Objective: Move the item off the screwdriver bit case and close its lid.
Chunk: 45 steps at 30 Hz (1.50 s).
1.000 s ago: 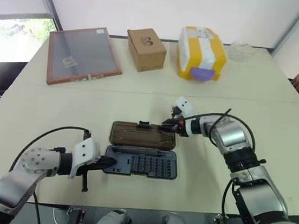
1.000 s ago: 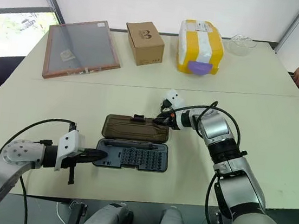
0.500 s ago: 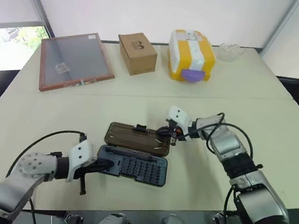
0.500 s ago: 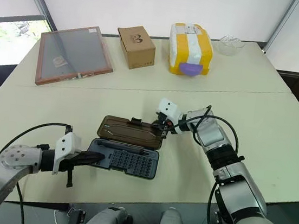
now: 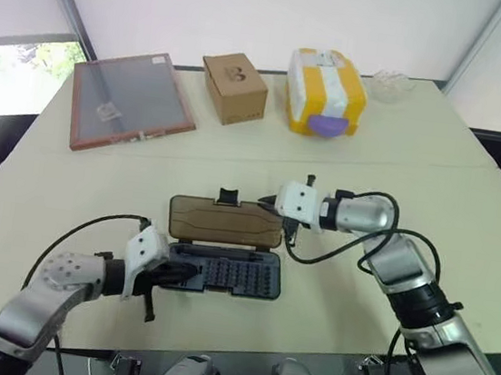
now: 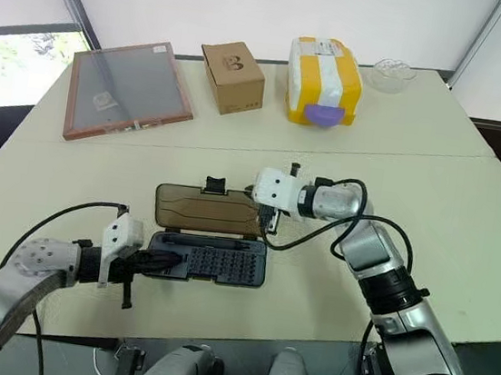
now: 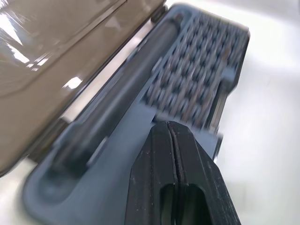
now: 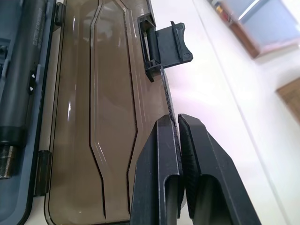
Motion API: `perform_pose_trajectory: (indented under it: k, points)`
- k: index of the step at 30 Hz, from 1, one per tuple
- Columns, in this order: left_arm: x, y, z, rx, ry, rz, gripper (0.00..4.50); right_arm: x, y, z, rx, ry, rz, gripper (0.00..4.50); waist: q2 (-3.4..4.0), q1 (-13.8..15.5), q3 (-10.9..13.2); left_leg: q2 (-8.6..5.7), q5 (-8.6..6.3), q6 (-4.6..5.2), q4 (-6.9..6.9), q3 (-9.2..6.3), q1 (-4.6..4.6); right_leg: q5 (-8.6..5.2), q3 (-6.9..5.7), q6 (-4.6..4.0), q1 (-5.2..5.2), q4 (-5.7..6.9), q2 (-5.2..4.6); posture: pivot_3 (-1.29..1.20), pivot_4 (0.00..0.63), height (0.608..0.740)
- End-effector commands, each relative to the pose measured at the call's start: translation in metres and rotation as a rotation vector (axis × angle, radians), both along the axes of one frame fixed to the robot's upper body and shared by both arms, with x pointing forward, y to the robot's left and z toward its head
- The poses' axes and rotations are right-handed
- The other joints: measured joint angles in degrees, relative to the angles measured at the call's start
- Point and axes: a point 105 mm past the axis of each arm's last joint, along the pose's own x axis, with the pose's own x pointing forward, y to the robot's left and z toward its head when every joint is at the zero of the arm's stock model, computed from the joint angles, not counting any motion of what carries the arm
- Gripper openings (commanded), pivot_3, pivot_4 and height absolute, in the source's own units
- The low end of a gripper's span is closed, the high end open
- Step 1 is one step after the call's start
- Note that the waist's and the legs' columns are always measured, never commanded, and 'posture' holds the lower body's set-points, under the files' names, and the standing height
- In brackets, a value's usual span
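The screwdriver bit case lies open near the table's front. Its blue-grey base (image 5: 240, 273) holds rows of bits and a dark driver handle (image 7: 117, 108). The brown see-through lid (image 5: 223, 223) lies behind the base, with its black latch (image 5: 228, 196) on the far edge. My left gripper (image 5: 185, 272) is shut, and its tips rest on the left end of the base. My right gripper (image 8: 171, 121) is shut on the thin far edge of the lid, as the right wrist view shows.
At the back of the table stand a wood-framed panel (image 5: 133, 100), a cardboard box (image 5: 235, 76), a yellow and white container (image 5: 329, 80) and a clear glass bowl (image 5: 391, 84). The table's front edge runs just below the case.
The camera has shifted. My right gripper has moved from the lid's right end to its far edge and pinches it. The person at the right has left the view.
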Motion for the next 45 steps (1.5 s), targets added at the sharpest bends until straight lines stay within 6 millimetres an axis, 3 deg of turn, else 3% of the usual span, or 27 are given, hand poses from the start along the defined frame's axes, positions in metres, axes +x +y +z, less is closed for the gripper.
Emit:
perform_pose_trajectory:
  k: [1, 6, 12, 16, 19, 24, 30, 34, 39, 40, 43, 45]
  points:
    - [0.001, -0.003, 0.017, -0.106, 0.082, 0.022, 0.0, -0.001, 0.003, 0.022, 0.049, -0.106, 0.018, 0.01, -0.03, 0.0, 0.2, 0.0, 0.0, 0.0, 0.0, 0.0, -0.02, 0.0, 0.0, 0.0, -0.01, 0.0, 0.0, 0.0, 0.15, 0.74]
    - [-0.001, -0.005, 0.069, -0.301, 0.165, -0.008, 0.0, 0.001, -0.003, 0.019, 0.019, -0.134, 0.023, 0.01, -0.27, 0.0, 0.6, 0.01, 0.01, -0.01, 0.16, -0.04, -0.3, 0.0, 0.0, 0.0, -0.25, 0.07, 0.03, 0.0, 0.15, 0.74]
    - [0.055, 0.032, 0.102, -0.414, 0.024, 0.271, 0.0, 0.001, -0.003, 0.018, -0.001, -0.175, 0.051, 0.01, -0.27, 0.0, 0.7, -0.01, 0.01, -0.02, 0.23, -0.03, -0.36, 0.0, -0.02, 0.0, -0.28, 0.06, 0.06, 0.0, 0.15, 0.74]
    - [0.1, 0.068, 0.089, -0.272, -0.11, 0.533, 0.0, 0.0, -0.002, 0.019, -0.006, -0.198, 0.069, 0.01, -0.3, -0.1, 0.7, -0.02, 0.02, -0.03, 0.27, -0.03, -0.38, 0.01, -0.03, 0.01, -0.27, 0.05, 0.07, 0.0, 0.15, 0.74]
    - [0.114, 0.077, 0.073, -0.156, -0.161, 0.575, 0.0, 0.0, -0.001, 0.02, -0.003, -0.208, 0.073, 0.01, -0.3, -0.1, 0.7, -0.04, 0.02, -0.03, 0.24, 0.0, -0.38, 0.01, -0.05, 0.01, -0.29, 0.04, 0.05, 0.0, 0.15, 0.74]
    - [0.119, 0.046, 0.037, -0.094, -0.082, 0.42, 0.0, 0.001, 0.001, 0.02, -0.01, -0.211, 0.077, 0.01, -0.3, 0.0, 0.7, -0.11, 0.02, -0.02, 0.31, -0.05, -0.5, 0.01, -0.09, 0.02, -0.34, 0.03, 0.0, 0.0, 0.15, 0.74]
    - [0.111, 0.03, 0.026, -0.212, 0.043, 0.31, 0.0, 0.0, 0.002, 0.019, -0.006, -0.204, 0.069, 0.01, -0.31, -0.4, 0.7, -0.15, 0.02, -0.02, 0.45, -0.08, -0.85, 0.01, -0.09, 0.02, -0.65, 0.1, -0.04, 0.0, 0.15, 0.74]
    - [0.112, 0.034, 0.026, -0.232, 0.058, 0.314, 0.0, -0.002, 0.0, 0.017, -0.016, -0.178, 0.072, 1.36, -0.31, -0.4, 0.7, -0.15, 0.02, -0.02, 0.47, -0.08, -0.88, 0.02, -0.09, 0.02, -0.7, 0.15, -0.06, 0.0, 0.15, 0.74]
    - [0.114, 0.036, 0.029, -0.244, 0.06, 0.3, 0.0, -0.008, -0.005, 0.031, -0.047, -0.24, 0.05, 3.88, -0.31, -0.2, 0.7, -0.16, 0.02, -0.01, 0.52, -0.09, -0.91, 0.02, -0.1, 0.02, -0.69, 0.15, -0.06, 0.0, 0.15, 0.74]
    - [0.113, 0.037, 0.032, -0.252, 0.059, 0.293, 0.0, -0.013, -0.014, 0.035, -0.113, -0.262, 0.037, 4.42, -0.31, -0.1, 0.7, -0.17, 0.02, -0.01, 0.53, -0.09, -0.92, 0.02, -0.1, 0.03, -0.7, 0.15, -0.06, 0.0, 0.15, 0.74]
    - [0.11, 0.038, 0.043, -0.29, 0.065, 0.266, 0.0, -0.028, -0.046, 0.057, -0.206, -0.222, -0.04, 4.42, -0.31, 0.2, 0.7, -0.25, 0.02, -0.01, 0.57, -0.17, -1.02, 0.02, -0.11, 0.03, -0.77, 0.19, -0.1, 0.0, 0.15, 0.74]
    - [0.104, 0.035, 0.055, -0.352, 0.083, 0.222, 0.0, -0.045, -0.07, 0.068, -0.194, -0.079, -0.107, 4.42, -0.36, 0.2, 0.7, -0.31, 0.02, 0.0, 0.6, -0.17, -1.1, 0.02, -0.1, 0.03, -0.77, 0.16, -0.15, 0.0, 0.15, 0.74]
